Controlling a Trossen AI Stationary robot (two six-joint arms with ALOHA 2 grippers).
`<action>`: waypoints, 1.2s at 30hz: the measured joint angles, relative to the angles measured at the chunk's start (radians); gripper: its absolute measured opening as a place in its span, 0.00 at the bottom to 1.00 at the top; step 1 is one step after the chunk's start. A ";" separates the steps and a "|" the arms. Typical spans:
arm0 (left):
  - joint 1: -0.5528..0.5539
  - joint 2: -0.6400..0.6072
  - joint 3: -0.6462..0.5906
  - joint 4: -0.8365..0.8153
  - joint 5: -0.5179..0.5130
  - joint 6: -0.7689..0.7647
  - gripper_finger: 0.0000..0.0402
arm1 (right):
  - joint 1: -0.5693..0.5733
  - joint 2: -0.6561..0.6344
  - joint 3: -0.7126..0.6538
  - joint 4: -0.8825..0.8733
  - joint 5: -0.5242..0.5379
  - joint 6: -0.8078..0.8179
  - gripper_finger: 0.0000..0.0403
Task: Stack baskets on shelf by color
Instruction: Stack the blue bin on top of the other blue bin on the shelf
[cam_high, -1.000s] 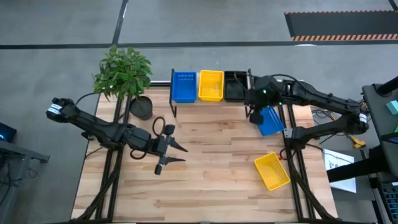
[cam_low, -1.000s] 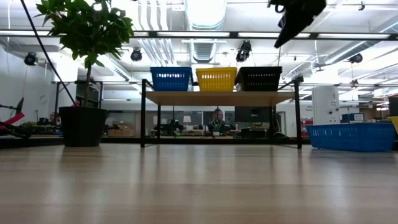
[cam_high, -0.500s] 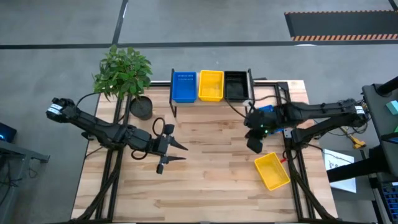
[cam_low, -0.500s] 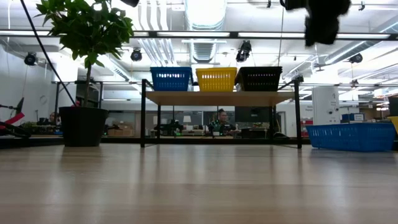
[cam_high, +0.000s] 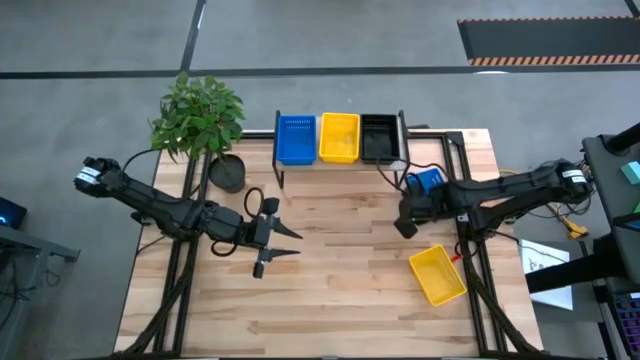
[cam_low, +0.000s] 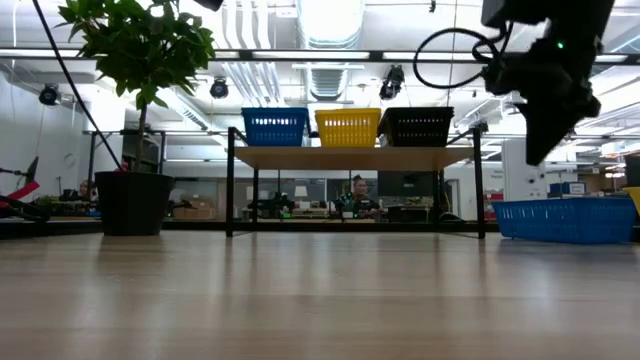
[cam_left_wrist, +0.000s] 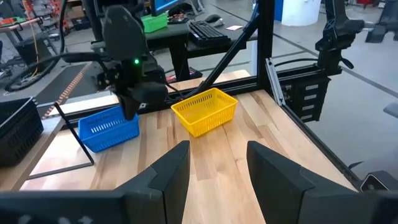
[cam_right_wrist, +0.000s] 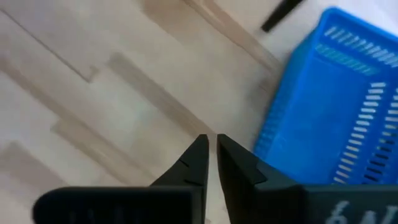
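Observation:
The shelf (cam_high: 340, 160) stands at the table's far edge and carries a blue (cam_high: 295, 139), a yellow (cam_high: 339, 137) and a black basket stack (cam_high: 378, 138) side by side. A loose blue basket (cam_high: 428, 181) rests flat on the table near the right edge, partly under my right arm. A loose yellow basket (cam_high: 437, 274) lies nearer, also on its base. My right gripper (cam_high: 404, 224) hangs shut above the table just left of the blue basket (cam_right_wrist: 336, 106), touching nothing. My left gripper (cam_high: 288, 246) waits open left of centre.
A potted plant (cam_high: 205, 125) stands at the far left corner beside the shelf. Bare wood (cam_high: 340, 300) stretches across the table's middle and near side. A person sits in the room behind the shelf (cam_low: 352, 195). The table's right edge runs close to both loose baskets.
My right gripper has swung from the shelf's right end toward the near edge, past the loose blue basket, and has come down lower beside it. The baskets have stayed where they were.

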 joint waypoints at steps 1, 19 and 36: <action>0.000 0.000 0.000 0.000 0.000 0.000 0.36 | 0.000 0.001 -0.012 0.000 0.003 0.008 0.07; 0.000 0.000 0.000 0.000 0.000 0.000 0.36 | -0.011 0.154 -0.049 -0.078 0.107 0.164 0.37; 0.000 0.000 -0.001 0.000 0.000 0.021 0.36 | -0.013 0.391 -0.049 -0.066 0.000 0.111 0.25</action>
